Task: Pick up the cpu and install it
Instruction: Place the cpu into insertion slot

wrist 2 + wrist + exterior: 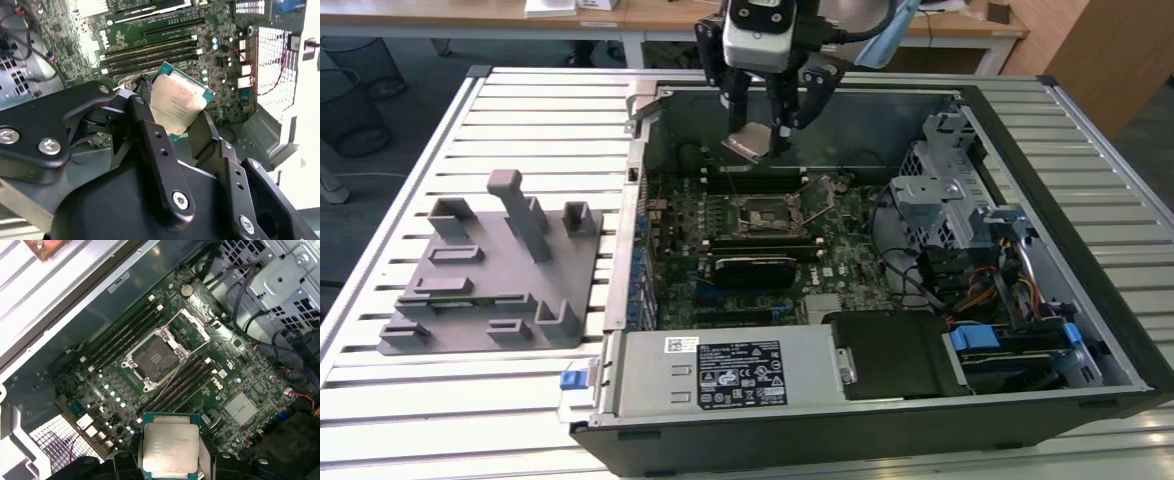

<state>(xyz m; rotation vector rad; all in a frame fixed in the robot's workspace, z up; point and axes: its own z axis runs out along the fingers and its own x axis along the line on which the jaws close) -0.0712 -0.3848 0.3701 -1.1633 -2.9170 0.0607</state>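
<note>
Already the pick-up half looks done. At the exterior view's left, the grey fixture [487,270] stands on the slatted table [400,400], well apart from the arm. Further right, over the open computer case [720,375], the gripper [765,130] has its fingers clamped on the cpu [751,143], which is tilted and held in the air above the motherboard [841,215]. In the first wrist view the cpu [170,447] is apart from the socket [154,358], whose dark centre lies bare. I judge the installing is not yet done. At the exterior view's right stands the drive cage [937,190].
</note>
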